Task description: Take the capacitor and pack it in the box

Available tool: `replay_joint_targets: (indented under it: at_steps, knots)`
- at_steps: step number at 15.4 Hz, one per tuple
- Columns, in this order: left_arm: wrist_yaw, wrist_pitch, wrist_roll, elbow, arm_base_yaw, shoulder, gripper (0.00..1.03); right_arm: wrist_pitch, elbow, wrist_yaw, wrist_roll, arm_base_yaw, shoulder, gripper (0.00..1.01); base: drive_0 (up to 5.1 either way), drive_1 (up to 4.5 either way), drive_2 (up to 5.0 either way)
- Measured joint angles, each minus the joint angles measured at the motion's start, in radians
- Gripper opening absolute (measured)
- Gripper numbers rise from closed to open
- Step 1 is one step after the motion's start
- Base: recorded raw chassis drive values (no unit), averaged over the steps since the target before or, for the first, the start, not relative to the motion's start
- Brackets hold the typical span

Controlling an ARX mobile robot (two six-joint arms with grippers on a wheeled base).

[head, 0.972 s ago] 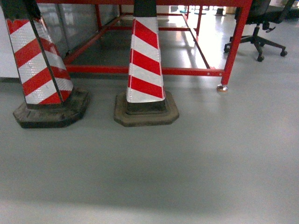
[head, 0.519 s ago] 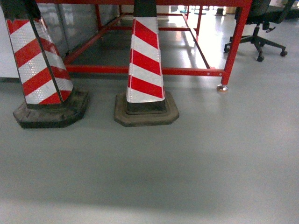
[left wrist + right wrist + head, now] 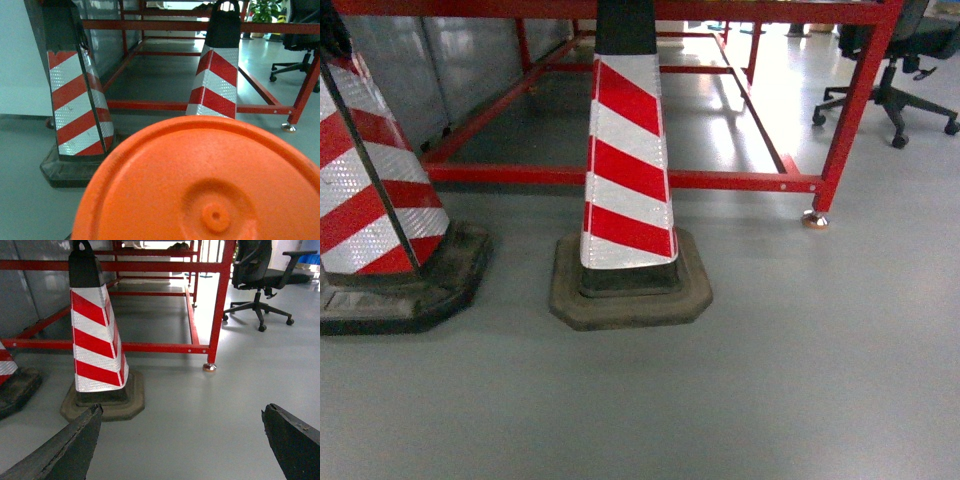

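Red-white striped cone (image 3: pixel 628 190) facing us; right gripper (image 3: pixel 182 440) keeping jaws wide, holding nothing; left jaws hidden behind orange disc (image 3: pixel 200 185), cannot tell; we're seeing no box.

The head view has moved nearer the red-and-white striped traffic cone (image 3: pixel 628 180), which now looms larger with its dark rubber base lower in frame. The second striped cone (image 3: pixel 375 190) has slid partly off the left edge. The red metal frame leg (image 3: pixel 855 110) and black office chair (image 3: pixel 905 70) have shifted right.
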Motion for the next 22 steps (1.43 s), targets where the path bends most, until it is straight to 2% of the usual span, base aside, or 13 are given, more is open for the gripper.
replay_joint_targets:
  at_steps: [20, 22]
  knots:
    - [0.000, 0.001, 0.000, 0.000, 0.000, 0.000, 0.42, 0.000, 0.000, 0.000, 0.000, 0.000, 0.000, 0.98, -0.1, 3.83, -4.0]
    - [0.000, -0.001, 0.000, 0.000, 0.000, 0.000, 0.42, -0.004, 0.000, 0.000, 0.000, 0.000, 0.000, 0.98, 0.0, 0.00, 0.0]
